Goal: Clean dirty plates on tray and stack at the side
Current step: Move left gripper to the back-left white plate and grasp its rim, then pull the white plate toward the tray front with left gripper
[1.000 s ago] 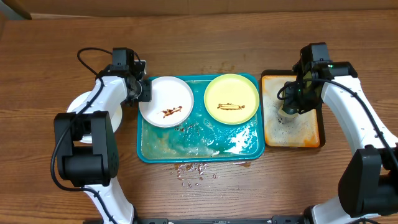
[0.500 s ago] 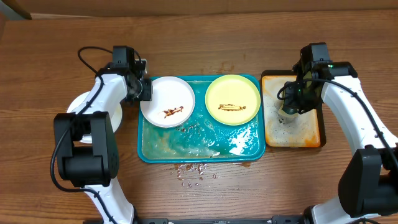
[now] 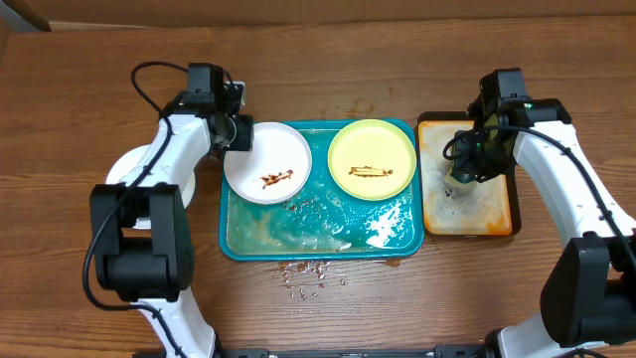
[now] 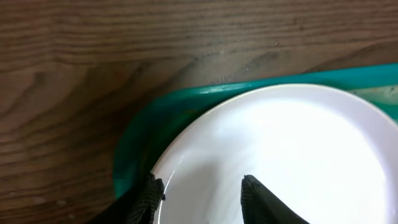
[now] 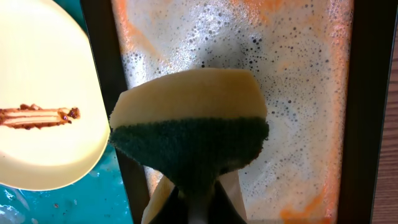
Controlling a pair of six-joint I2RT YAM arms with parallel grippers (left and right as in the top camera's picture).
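A white plate (image 3: 266, 162) with a brown smear sits at the left of the teal tray (image 3: 318, 239). A pale yellow-green plate (image 3: 371, 159) with a brown smear sits at the tray's right. Another white plate (image 3: 121, 167) lies on the table to the left, partly under my left arm. My left gripper (image 3: 237, 134) is open, its fingers (image 4: 202, 183) either side of the white plate's (image 4: 280, 149) far-left rim. My right gripper (image 3: 462, 171) is shut (image 5: 196, 199) on a yellow and green sponge (image 5: 189, 124) over the foamy orange tray (image 3: 497, 214).
The teal tray's floor is wet with foam and brown bits. Crumbs and drops (image 3: 308, 270) lie on the wooden table in front of it. The orange tray's black rim (image 5: 364, 93) runs beside the yellow-green plate (image 5: 43, 74).
My left gripper has moved up and slightly right along the white plate's rim. The plate shifted a little to the right. The right arm and sponge have not moved.
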